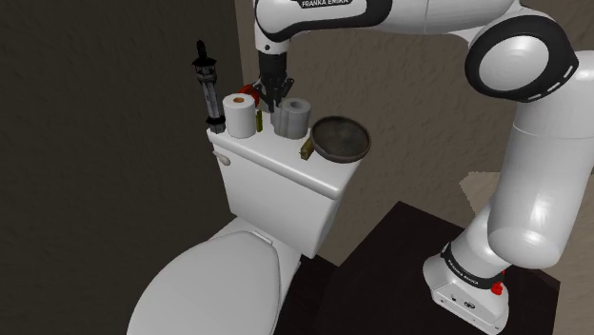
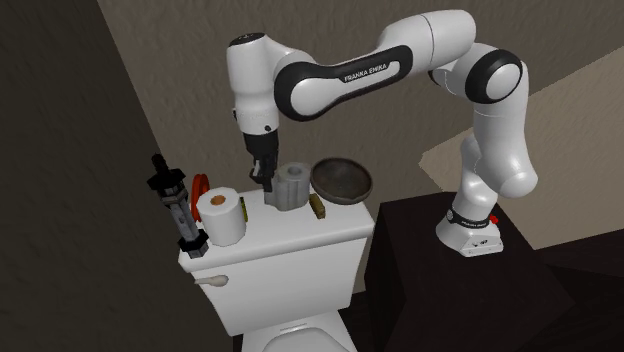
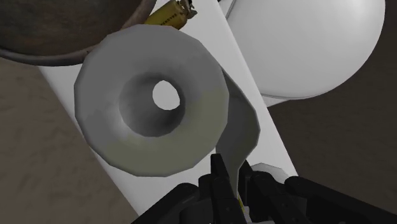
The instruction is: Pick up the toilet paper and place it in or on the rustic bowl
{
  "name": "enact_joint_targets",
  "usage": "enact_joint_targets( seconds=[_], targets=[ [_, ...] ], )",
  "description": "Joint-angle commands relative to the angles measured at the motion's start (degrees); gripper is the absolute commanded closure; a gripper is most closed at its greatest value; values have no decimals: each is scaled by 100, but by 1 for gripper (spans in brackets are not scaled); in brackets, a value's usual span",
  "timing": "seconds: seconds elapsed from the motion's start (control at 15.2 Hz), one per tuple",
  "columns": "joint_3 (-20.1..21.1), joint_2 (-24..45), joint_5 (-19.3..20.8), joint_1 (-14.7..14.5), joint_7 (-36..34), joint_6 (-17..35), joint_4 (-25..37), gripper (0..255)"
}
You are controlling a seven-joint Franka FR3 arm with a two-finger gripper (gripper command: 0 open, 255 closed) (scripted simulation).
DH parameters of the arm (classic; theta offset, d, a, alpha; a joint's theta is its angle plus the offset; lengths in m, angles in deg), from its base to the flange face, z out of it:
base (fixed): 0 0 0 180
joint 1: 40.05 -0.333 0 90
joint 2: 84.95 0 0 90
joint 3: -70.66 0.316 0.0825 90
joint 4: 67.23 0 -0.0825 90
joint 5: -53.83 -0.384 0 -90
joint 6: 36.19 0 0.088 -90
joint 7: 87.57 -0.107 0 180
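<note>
The grey toilet paper roll (image 1: pixel 294 116) (image 2: pixel 291 185) (image 3: pixel 153 102) is being carried upright on the toilet tank lid (image 1: pixel 276 152) (image 2: pixel 290 225) (image 3: pixel 273 137), with its hollow core being faced upward toward the wrist camera. The dark rustic bowl (image 1: pixel 341 138) (image 2: pixel 342 180) (image 3: pixel 57 25) is being carried just beside it on the same lid. The claw (image 1: pixel 276 98) (image 2: pixel 265 183) (image 3: pixel 236 181) is being held nose-down at the side of the grey roll away from the bowl. It is narrowed to a slim gap, and the roll's loose tail is being pinched in that gap. A white toilet paper roll (image 1: pixel 240 114) (image 2: pixel 222 215) with a brown core is being carried near the lid's other end, with a red object (image 1: pixel 249 92) (image 2: pixel 201 188) behind it. A slender black and grey implement (image 1: pixel 207 90) (image 2: pixel 175 205) is being shown upright at that end's edge. A small yellowish item (image 1: pixel 307 149) (image 2: pixel 318 207) (image 3: pixel 167 16) is being shown lying against the bowl's front.
</note>
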Motion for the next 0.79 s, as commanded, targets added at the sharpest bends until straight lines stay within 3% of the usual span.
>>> enact_joint_targets(
  seconds=[0.0, 0.73],
  targets=[
    [-1, 12, 2, -1, 5, -162, 175, 255],
    [6, 194, 26, -46, -11, -1107, 1302, 255]
  ],
)
